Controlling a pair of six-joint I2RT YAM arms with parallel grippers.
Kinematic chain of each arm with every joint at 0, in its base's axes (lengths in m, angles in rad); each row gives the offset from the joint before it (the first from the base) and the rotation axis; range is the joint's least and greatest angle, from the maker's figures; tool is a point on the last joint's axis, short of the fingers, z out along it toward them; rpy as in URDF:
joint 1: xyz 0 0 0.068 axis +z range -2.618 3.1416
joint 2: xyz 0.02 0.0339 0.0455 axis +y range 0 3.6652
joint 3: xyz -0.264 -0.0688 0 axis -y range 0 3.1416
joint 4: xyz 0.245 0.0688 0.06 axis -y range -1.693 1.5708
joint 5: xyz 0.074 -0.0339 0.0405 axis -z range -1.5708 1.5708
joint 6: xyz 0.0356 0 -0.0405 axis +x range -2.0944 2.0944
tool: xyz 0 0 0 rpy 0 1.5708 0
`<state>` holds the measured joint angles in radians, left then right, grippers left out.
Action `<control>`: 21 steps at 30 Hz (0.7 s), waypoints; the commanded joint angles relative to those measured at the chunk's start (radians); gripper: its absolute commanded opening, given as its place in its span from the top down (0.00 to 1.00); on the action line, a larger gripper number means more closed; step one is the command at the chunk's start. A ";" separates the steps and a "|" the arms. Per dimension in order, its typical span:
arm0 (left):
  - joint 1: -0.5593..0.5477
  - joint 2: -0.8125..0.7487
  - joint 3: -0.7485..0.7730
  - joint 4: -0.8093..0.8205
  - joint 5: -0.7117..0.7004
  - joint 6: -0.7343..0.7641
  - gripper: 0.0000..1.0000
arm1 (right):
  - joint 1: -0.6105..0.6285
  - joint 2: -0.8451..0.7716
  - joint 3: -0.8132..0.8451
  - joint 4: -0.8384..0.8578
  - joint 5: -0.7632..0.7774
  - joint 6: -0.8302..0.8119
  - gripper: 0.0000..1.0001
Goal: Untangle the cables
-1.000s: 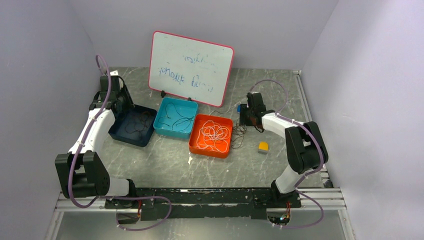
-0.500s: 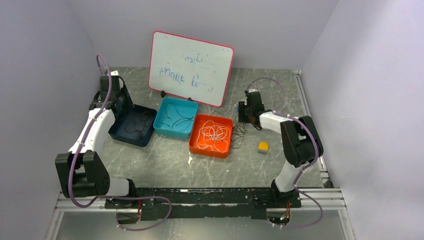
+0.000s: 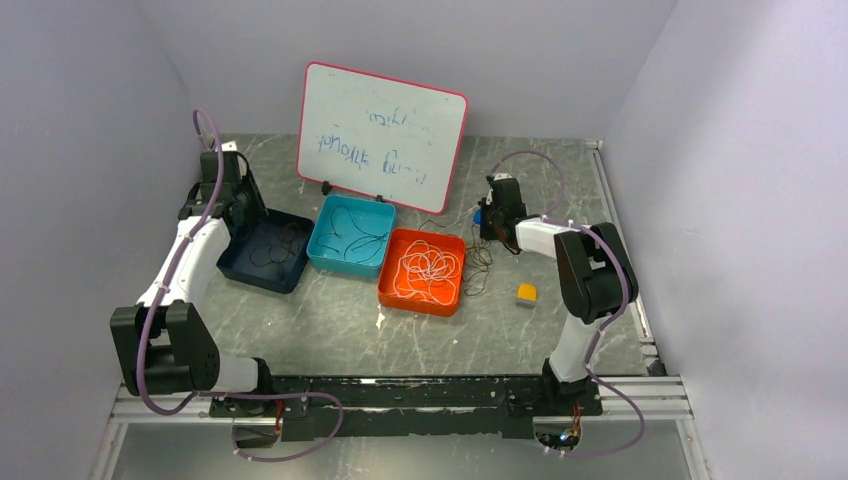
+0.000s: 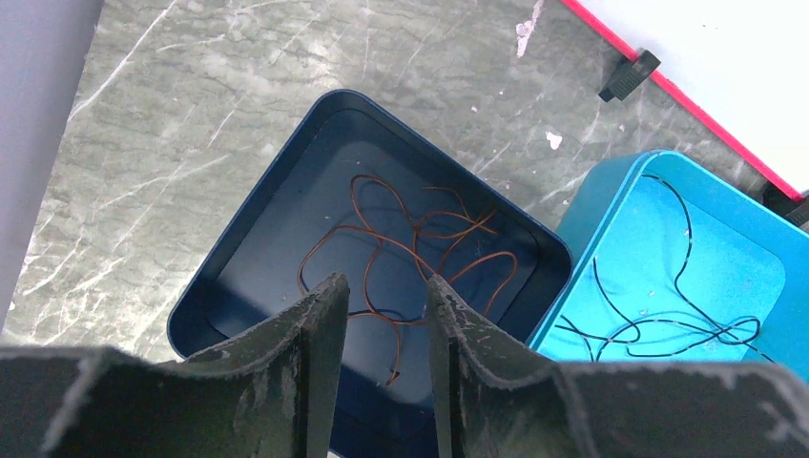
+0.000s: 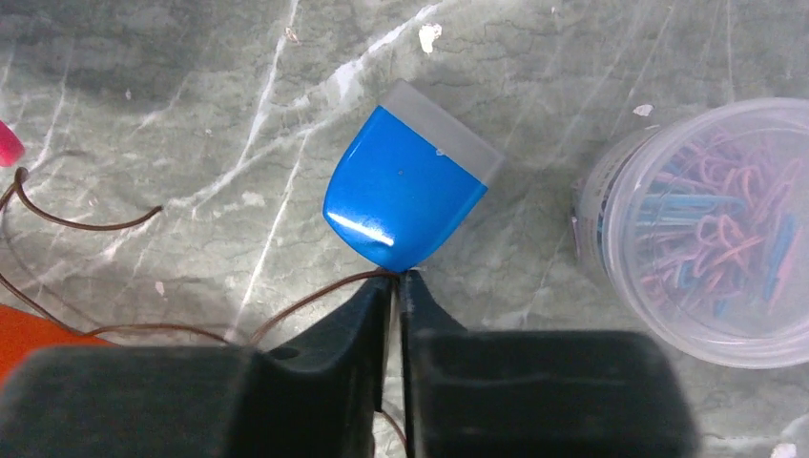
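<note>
Reddish-brown cables lie looped in the navy tray, and black cables in the teal tray. White cables fill the orange tray. Loose dark brown cables lie on the table right of it. My left gripper hovers open over the navy tray with nothing between its fingers. My right gripper is down at the table beside a blue plastic piece, its jaws pinched on a brown cable at the tips.
A whiteboard stands at the back behind the trays. A clear tub of paper clips sits just right of the blue piece. A small yellow block lies nearer the front right.
The right gripper has moved a little back and left towards the blue piece and closed its jaws on the brown cable. The left arm has stayed put.
</note>
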<state>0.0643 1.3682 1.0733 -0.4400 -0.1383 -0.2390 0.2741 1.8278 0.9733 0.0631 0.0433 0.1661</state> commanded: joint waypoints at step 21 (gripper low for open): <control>-0.295 -0.112 0.137 0.232 0.416 0.040 0.44 | -0.008 -0.588 -0.150 -0.090 0.038 0.093 1.00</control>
<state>-0.1192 1.2385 1.1576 -0.3286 0.1368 -0.1822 0.2691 1.3205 0.8349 0.0280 0.0959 0.2230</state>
